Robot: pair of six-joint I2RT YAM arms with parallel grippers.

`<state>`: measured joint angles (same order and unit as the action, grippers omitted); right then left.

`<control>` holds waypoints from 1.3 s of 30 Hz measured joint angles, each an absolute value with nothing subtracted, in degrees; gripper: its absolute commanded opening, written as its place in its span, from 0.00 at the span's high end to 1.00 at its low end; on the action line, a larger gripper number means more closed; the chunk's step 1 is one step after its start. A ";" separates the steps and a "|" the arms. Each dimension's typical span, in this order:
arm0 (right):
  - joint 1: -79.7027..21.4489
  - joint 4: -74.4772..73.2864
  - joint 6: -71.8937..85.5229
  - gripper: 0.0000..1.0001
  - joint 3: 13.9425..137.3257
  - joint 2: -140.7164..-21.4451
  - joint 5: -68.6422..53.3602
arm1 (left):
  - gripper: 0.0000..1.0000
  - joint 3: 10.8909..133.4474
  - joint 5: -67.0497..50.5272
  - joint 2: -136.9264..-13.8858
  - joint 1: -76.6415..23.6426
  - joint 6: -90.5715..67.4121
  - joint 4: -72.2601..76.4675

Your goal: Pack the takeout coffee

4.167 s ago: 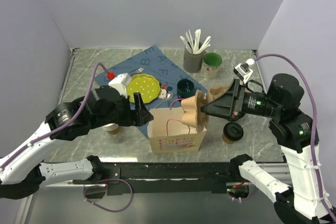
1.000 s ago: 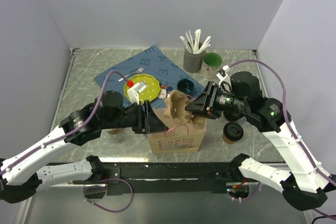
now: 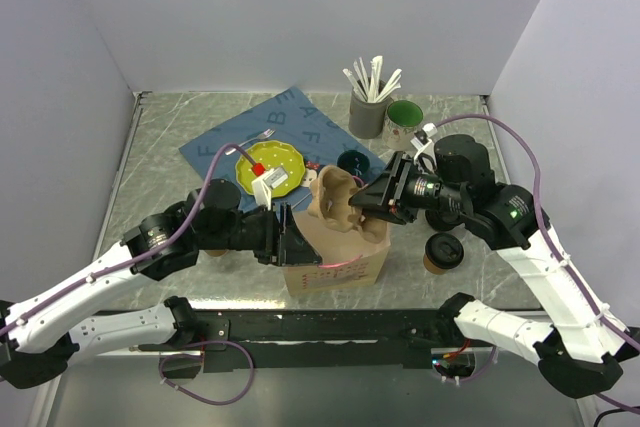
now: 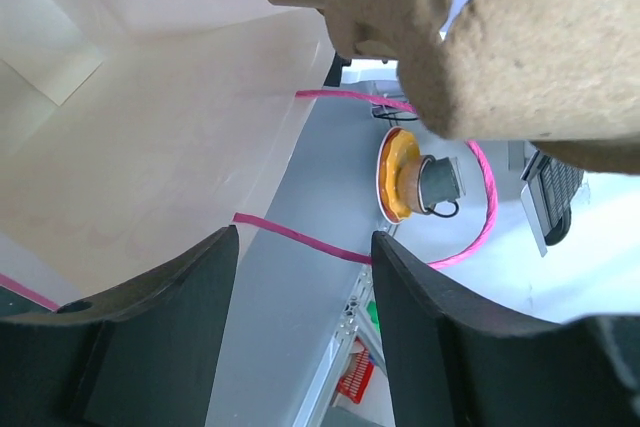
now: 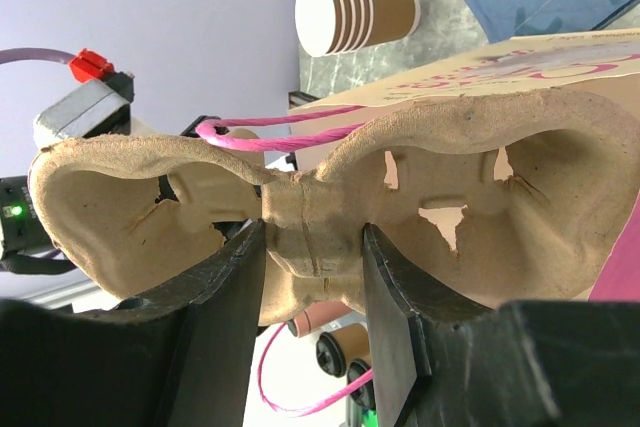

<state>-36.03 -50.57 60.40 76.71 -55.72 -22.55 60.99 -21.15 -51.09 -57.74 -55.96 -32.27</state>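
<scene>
The takeout coffee, a brown paper cup with a black lid, stands on the table right of the paper bag. My right gripper is shut on the middle ridge of a pulp cup carrier and holds it tilted over the bag's mouth. The right wrist view shows the carrier clamped between the fingers of that gripper. My left gripper is open at the bag's left rim. In the left wrist view it has the bag's wall at its left and a pink handle crossing between its fingers.
A yellow plate lies on a blue mat behind the bag. A grey holder with utensils, a green mug and a small dark cup stand at the back. A stack of paper cups stands left of the bag.
My right gripper has brought the carrier slightly lower over the bag. My left gripper has moved right to the bag's left rim.
</scene>
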 measured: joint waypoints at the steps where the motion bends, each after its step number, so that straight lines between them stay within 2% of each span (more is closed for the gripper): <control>1: -36.25 -50.68 60.40 0.64 76.71 -55.75 -22.26 | 0.38 60.99 -21.15 -51.09 -57.78 -55.68 -32.29; 11: -41.95 -60.03 56.01 0.64 85.49 -62.65 -17.12 | 0.39 64.71 -15.99 -50.89 -57.82 -53.87 -37.19; 24: -48.14 -68.82 52.38 0.65 92.27 -71.24 -10.09 | 0.38 75.16 3.14 -42.68 -57.82 -54.35 -53.32; 30: -49.91 -70.81 51.88 0.66 95.29 -74.89 -7.38 | 0.38 75.24 8.60 -46.33 -57.82 -55.16 -58.41; 39: -52.56 -75.16 51.11 0.66 99.55 -79.72 -3.20 | 0.41 75.11 9.54 -52.42 -57.54 -55.22 -58.76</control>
